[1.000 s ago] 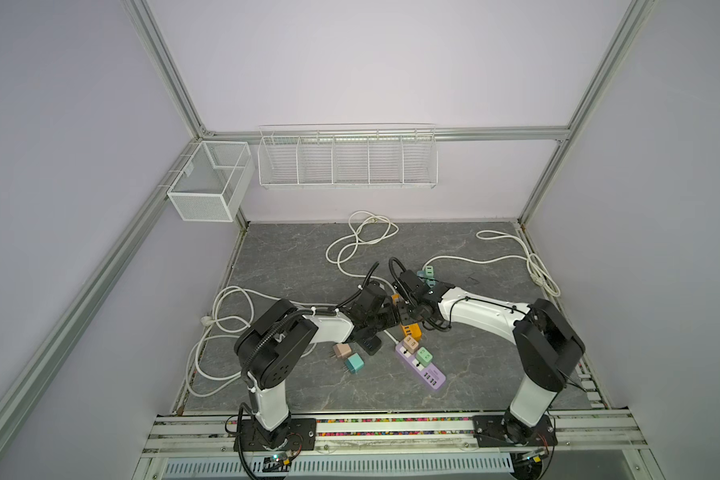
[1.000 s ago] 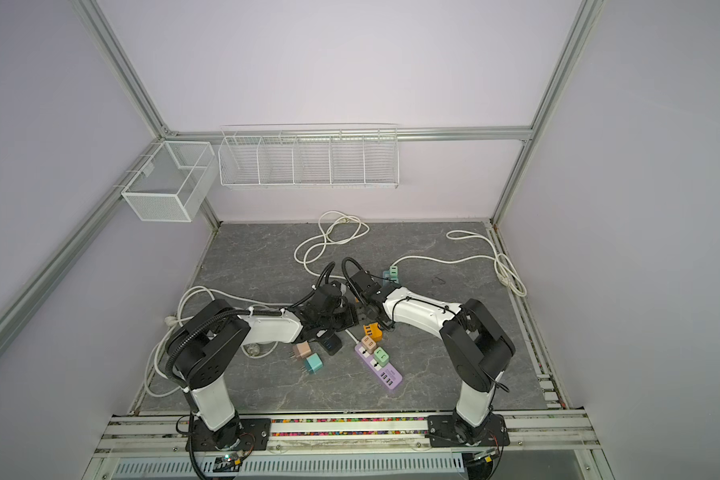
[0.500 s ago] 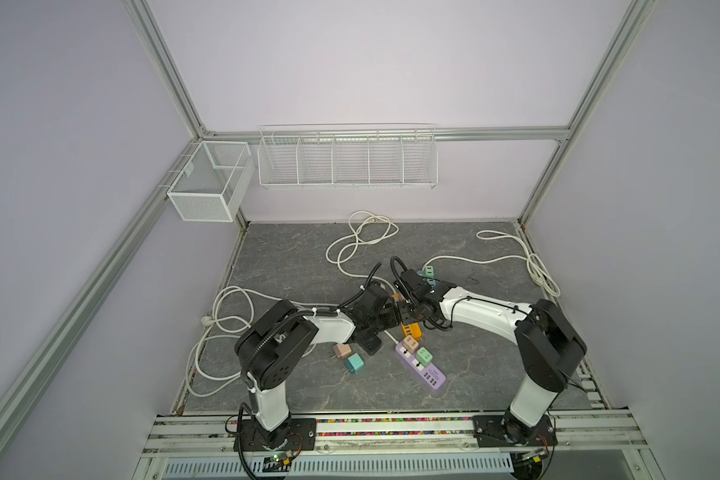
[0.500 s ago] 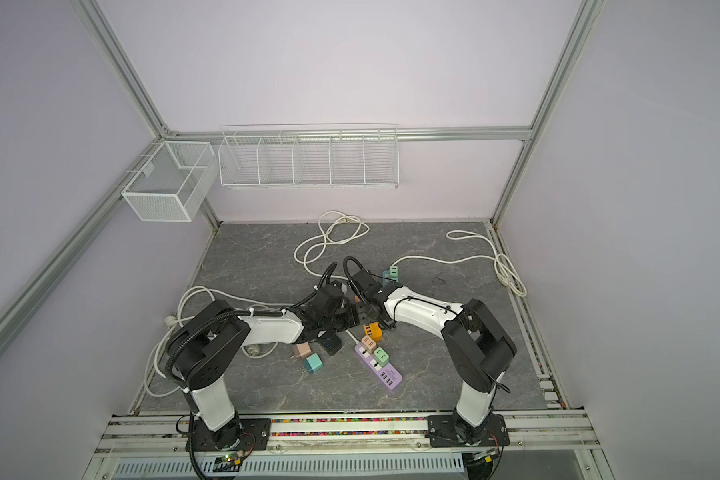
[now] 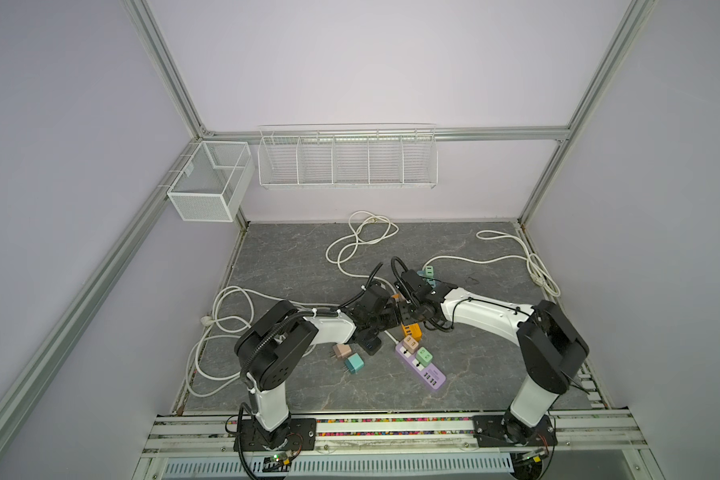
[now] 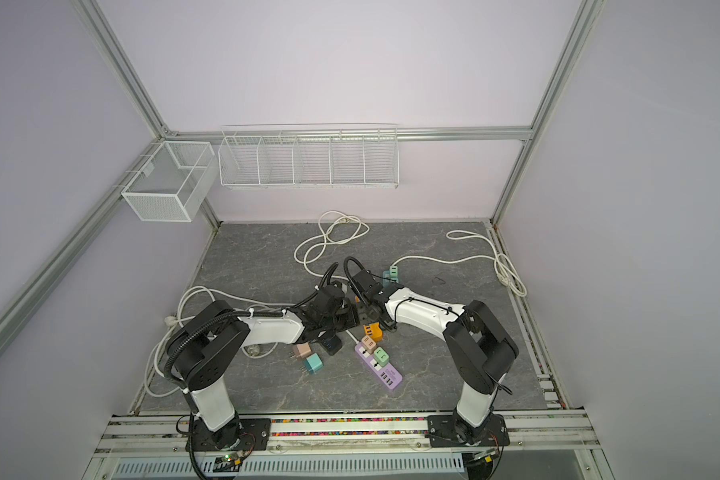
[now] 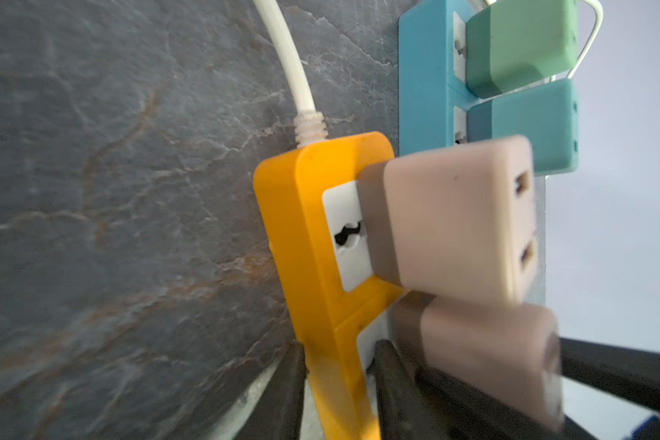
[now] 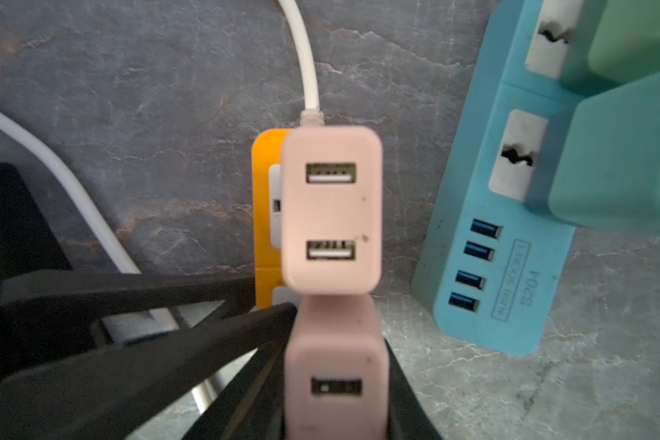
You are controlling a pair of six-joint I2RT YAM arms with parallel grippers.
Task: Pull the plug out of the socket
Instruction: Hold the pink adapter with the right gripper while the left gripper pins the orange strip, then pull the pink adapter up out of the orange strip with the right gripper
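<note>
Walls: plain pale lilac panels all round, namely the back wall (image 5: 350, 62), left wall (image 5: 38, 166) and right wall (image 5: 661, 208).
Frame: bare aluminium posts (image 5: 165, 70) rise from the back corners, and a crossbar (image 5: 495, 134) runs along the back.
Floor (image 5: 287, 257): dark grey with stone-like veining.
Wire rack (image 5: 348, 185): white, five compartments, hanging from the crossbar.
Mesh box (image 5: 202, 205): white and open-topped, on the left wall just beside the rack.
Front rails (image 5: 391, 428): slotted aluminium along the near edge.
Light: soft and even, with faint shadows.
</note>
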